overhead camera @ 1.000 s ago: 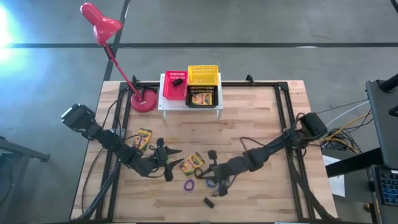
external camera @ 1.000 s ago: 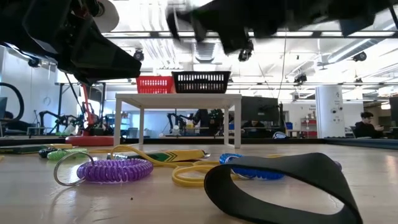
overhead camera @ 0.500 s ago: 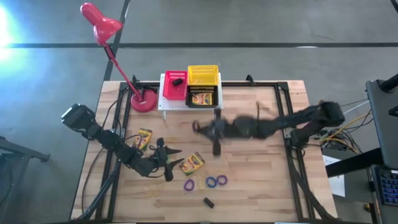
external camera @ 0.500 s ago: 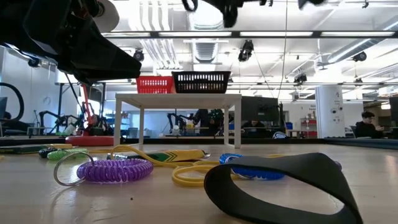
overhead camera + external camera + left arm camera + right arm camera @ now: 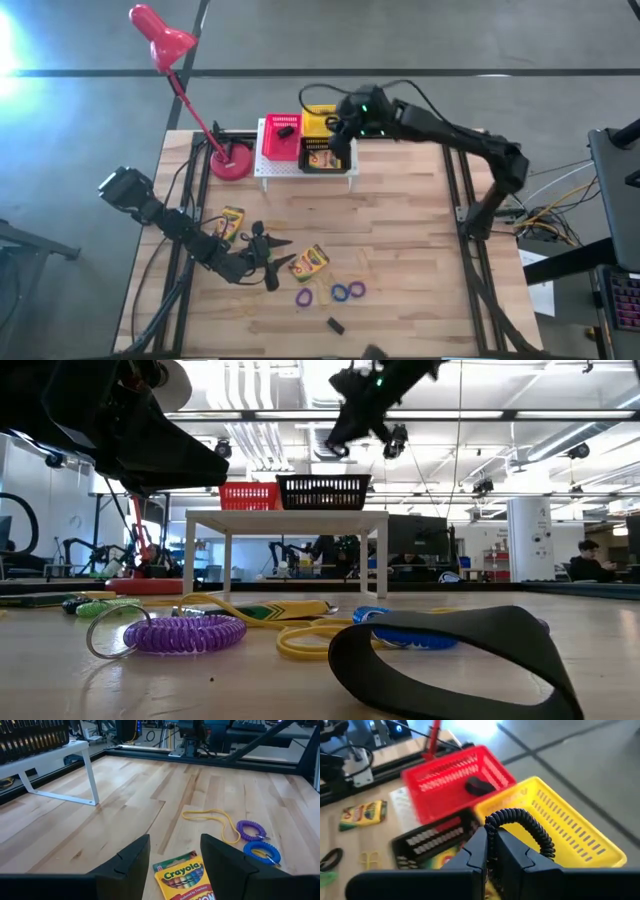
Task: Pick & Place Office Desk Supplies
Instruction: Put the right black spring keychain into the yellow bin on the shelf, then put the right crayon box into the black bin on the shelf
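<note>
We hold a black coiled elastic loop (image 5: 520, 827) pinched between the pressed-together fingers of our right gripper (image 5: 490, 851), hanging directly over the yellow slotted plastic basket (image 5: 572, 832), apparently to release it there. Just beside that sits the red plastic basket (image 5: 440, 785), already holding a small black block (image 5: 478, 785). Across the table, our left gripper (image 5: 175, 857) waits with fingers spread just short of a yellow-and-green crayon box (image 5: 185, 880), likely its next pick.

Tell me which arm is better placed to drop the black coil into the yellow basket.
The right. Its gripper is shut on the black coil directly above the yellow basket. The left gripper sits open and low, far off by a crayon box.
</note>
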Robot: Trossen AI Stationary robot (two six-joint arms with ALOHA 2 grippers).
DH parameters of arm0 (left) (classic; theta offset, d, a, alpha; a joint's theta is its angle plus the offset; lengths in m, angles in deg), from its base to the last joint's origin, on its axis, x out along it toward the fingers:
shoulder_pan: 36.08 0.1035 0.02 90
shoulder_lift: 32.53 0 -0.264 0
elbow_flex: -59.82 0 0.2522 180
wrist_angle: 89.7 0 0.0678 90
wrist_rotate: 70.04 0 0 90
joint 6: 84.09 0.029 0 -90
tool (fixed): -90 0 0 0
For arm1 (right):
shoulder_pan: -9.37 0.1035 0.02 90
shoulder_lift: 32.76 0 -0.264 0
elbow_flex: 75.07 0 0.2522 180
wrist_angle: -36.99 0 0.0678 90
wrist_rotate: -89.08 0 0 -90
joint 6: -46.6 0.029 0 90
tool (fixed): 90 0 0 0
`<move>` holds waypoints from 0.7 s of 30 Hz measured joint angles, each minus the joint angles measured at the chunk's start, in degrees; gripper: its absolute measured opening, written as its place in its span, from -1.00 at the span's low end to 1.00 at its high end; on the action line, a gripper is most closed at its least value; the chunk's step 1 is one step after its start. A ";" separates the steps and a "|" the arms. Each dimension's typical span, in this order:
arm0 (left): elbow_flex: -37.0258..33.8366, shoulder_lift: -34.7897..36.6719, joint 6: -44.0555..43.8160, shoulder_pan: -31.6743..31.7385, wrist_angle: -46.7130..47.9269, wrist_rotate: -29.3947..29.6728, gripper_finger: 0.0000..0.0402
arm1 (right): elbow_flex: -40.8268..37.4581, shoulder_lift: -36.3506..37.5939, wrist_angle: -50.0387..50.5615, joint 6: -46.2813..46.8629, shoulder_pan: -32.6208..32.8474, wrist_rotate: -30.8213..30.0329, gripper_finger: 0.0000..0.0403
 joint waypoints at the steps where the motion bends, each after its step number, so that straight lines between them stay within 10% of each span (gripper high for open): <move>1: 0.00 0.00 0.00 0.02 0.00 0.00 -0.10 | 1.40 -1.57 0.51 0.08 -1.31 1.33 -0.88; 21: 0.00 0.00 -0.80 -0.03 0.06 -0.55 -0.10 | 14.34 -10.84 12.33 0.39 -5.33 2.31 -0.18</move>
